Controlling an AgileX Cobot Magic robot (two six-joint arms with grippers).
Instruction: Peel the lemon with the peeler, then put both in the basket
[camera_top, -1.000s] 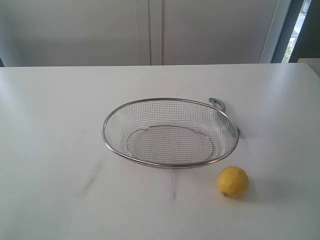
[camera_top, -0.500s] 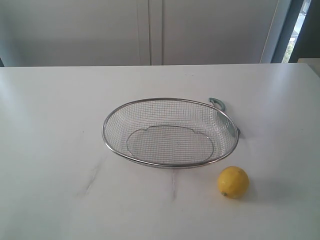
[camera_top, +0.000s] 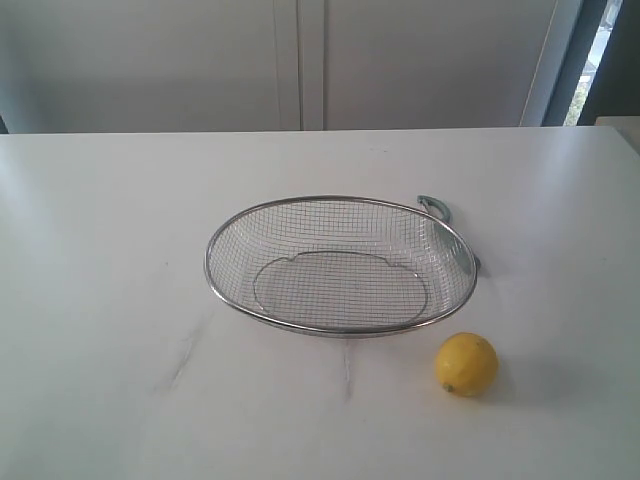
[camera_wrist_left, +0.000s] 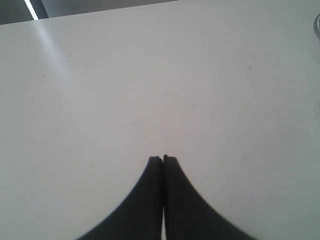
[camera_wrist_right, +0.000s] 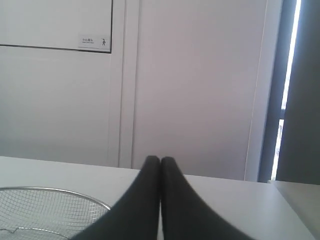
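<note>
Fingers (camera_wrist_left: 147, 190) of left gripper (camera_wrist_left: 163, 159) are pressed tip to tip, no gap, nothing btwn them; they hang over bare white table (camera_wrist_left: 100, 100). Right gripper (camera_wrist_right: 160, 159) is the same: its dark curved fingers (camera_wrist_right: 175, 200) lie flat against each other, holding nothing, and point across the table toward pale wall panels (camera_wrist_right: 200, 75).

Lemon (camera_top: 466, 364): small, round-oval, bright yellow, smooth skin, peel whole on the side that shows, w/ a tiny dark nub at its lower end. It sits on the table at front right in the exterior view, near the basket's front-right rim but apart from it, w/ a soft shadow on its right.

Basket (camera_top: 340, 199): wide, shallow oval of fine silver wire mesh w/ a thick steel rim, upright, approx mid-table. A wire loop outlines its floor. Part of the rim and mesh also shows in the right wrist view (camera_wrist_right: 55, 190).

Peeler (camera_top: 436, 206): lies behind the basket's far-right rim, mostly hidden by mesh. Only a curved pale teal bit shows above the rim. Cannot tell if it touches the basket.

Table has faint grey streaks front left of the basket. Bkgd: pale wall panels, w/ a dark strip and daylight at far right.
</note>
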